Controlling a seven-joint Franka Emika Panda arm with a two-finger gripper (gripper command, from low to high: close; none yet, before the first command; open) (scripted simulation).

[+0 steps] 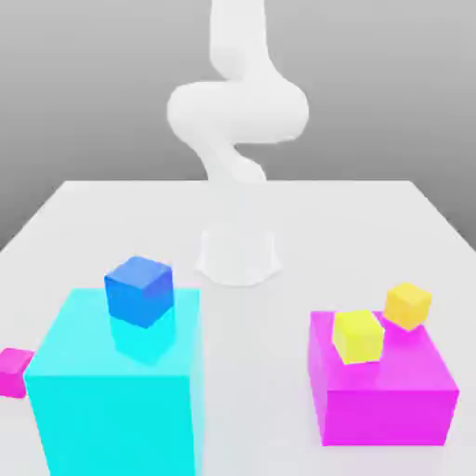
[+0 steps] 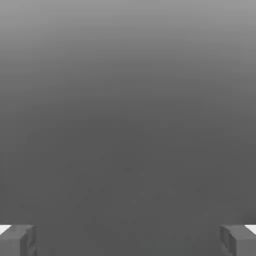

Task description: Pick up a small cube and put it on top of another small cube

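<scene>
1. Exterior view: the small magenta-pink cube [image 1: 13, 371] sits on the white tabletop [image 1: 112, 214] at the far left edge of the exterior view, just beside the big cyan block [image 1: 116, 409]. A blue cube [image 1: 139, 290] rests on that block. At the exterior view's right, one yellow cube [image 1: 358, 336] lies on the large magenta block [image 1: 386, 395]; a second yellow cube [image 1: 408, 305] sits behind it. The white arm [image 1: 237, 112] rises at the back.

2. Hand view: the pincer [image 2: 128, 240] stands wide open, its two grey fingertips [image 2: 17, 240] far apart with nothing between them, against plain grey.
</scene>
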